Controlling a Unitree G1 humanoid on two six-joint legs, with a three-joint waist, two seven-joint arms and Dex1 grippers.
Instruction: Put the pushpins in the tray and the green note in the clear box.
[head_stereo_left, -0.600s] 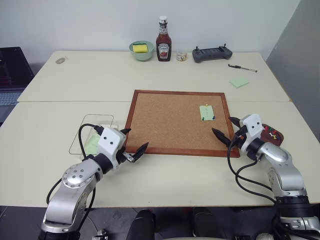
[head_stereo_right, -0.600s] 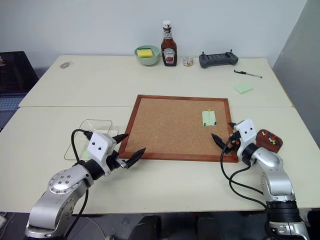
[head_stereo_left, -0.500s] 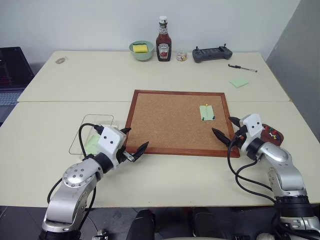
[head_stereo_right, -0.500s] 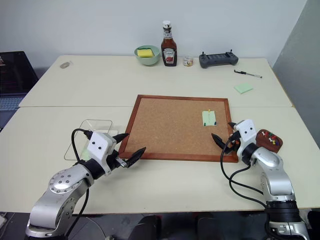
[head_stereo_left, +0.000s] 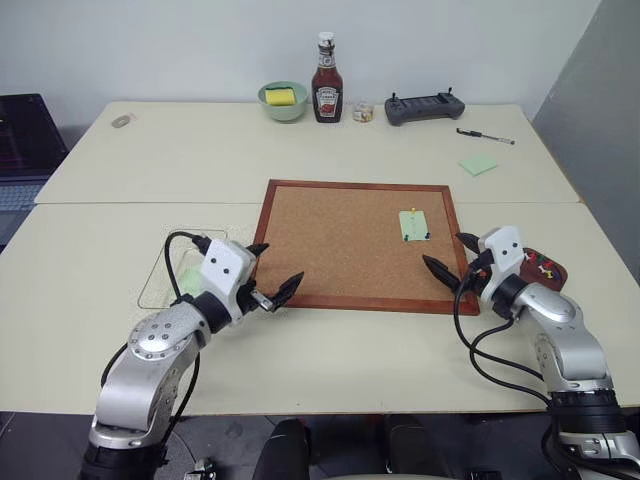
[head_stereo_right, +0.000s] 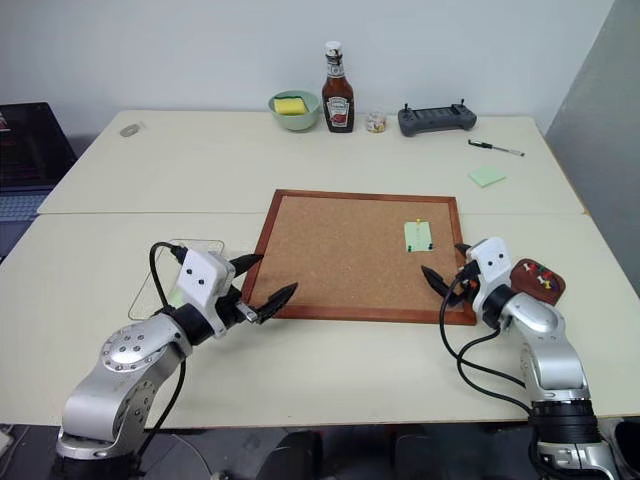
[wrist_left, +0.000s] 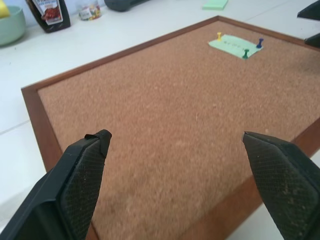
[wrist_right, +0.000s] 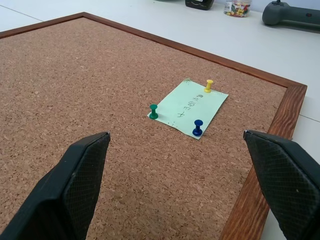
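1. Corkboard (head_stereo_left: 355, 243), wood-framed, is laid flat mid-table between both grippers.
2. Clear box (head_stereo_left: 178, 268) is set just beside the board's left edge, behind the left gripper (head_stereo_left: 271, 275), whose fingers are spread wide and empty over the board's near left corner.
3. Right gripper (head_stereo_left: 447, 258) is held fully open and empty over the board's near right corner.
4. Tray (head_stereo_left: 543, 268) is placed just right of that gripper, with pushpins inside.
5. Green note (wrist_right: 188, 106) is fixed to the board ahead of the right gripper.
6. Pushpins (wrist_right: 208, 85), yellow, green and blue, are stuck through the note.
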